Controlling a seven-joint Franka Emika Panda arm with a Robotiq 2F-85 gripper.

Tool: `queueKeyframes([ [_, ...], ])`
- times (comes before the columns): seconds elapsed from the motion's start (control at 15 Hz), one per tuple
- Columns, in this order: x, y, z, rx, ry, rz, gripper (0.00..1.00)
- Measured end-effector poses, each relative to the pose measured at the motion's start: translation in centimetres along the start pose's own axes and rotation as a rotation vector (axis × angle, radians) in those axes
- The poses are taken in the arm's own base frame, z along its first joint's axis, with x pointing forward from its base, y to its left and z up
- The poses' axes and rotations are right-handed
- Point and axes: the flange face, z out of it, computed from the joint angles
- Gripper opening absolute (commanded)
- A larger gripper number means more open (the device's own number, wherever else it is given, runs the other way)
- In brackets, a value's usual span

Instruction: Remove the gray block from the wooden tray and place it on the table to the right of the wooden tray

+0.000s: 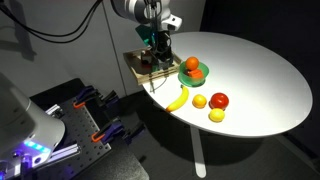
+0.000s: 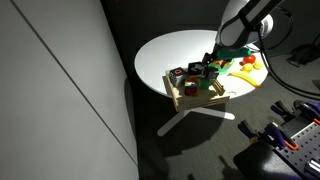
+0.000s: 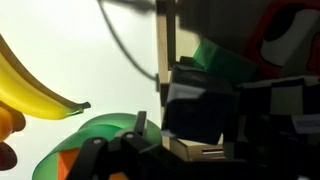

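The wooden tray [image 1: 140, 62] sits at the table's [image 1: 250, 70] edge and holds several small blocks; it also shows in an exterior view [image 2: 190, 100]. My gripper [image 1: 160, 55] is above the tray, also seen in an exterior view [image 2: 213, 68]. In the wrist view a dark gray block [image 3: 200, 105] sits by the tray's tan edge right between my jaws [image 3: 190, 130]. One finger shows just left of the block. The other finger is lost in shadow, so I cannot tell whether the jaws touch the block.
A green bowl [image 1: 200, 75] with an orange fruit stands right beside the tray. A banana [image 1: 178, 98], an orange [image 1: 199, 101], a red apple [image 1: 219, 100] and a lemon [image 1: 216, 115] lie on the table near the bowl. The banana [image 3: 30, 85] and bowl [image 3: 95, 135] show in the wrist view.
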Motion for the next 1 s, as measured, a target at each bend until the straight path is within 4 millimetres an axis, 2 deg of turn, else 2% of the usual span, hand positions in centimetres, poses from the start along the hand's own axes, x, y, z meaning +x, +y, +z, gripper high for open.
queueKeyframes([
  [0.27, 0.0, -0.2, 0.7, -0.011, -0.001, -0.003, 1.0],
  [0.33, 0.0, -0.2, 0.8, -0.014, -0.001, -0.002, 0.82],
  [0.73, 0.0, -0.3, 1.2, -0.03, 0.002, 0.015, 0.34],
  [1.0, 0.7, -0.3, 0.6, -0.039, -0.005, 0.04, 0.28],
])
